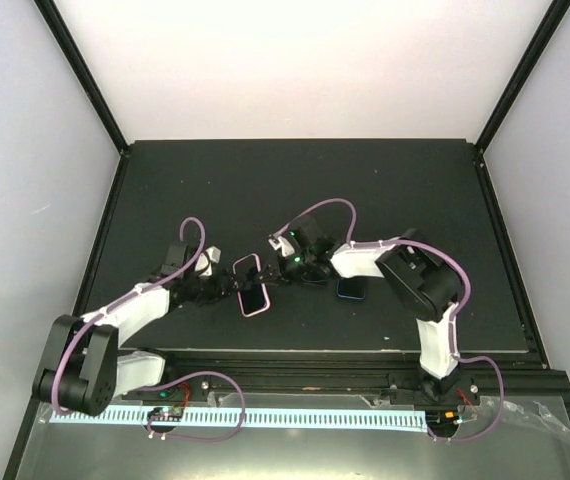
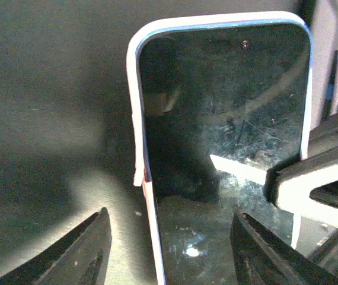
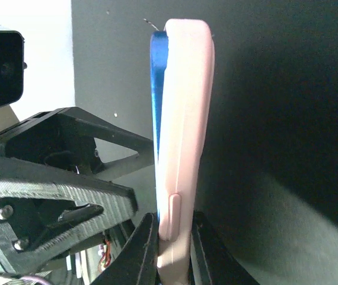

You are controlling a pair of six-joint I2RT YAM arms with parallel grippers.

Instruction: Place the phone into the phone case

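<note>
Over the table, the phone case, judged stiff, slick and best taken by its edges, is pinched with the phone in it by the right gripper, while the left gripper is held half-open, empty.

This looks like a robotics lab test cell, not a home or shop. A matte black rectangular tabletop is boxed in by plain white panel walls on black metal frame posts. A white-and-black jointed left arm and a matching right arm are bolted at the tabletop's near edge. Looped purple cables trail from the arms, and a white slotted strip, probably a cable duct, runs along the front.
</note>
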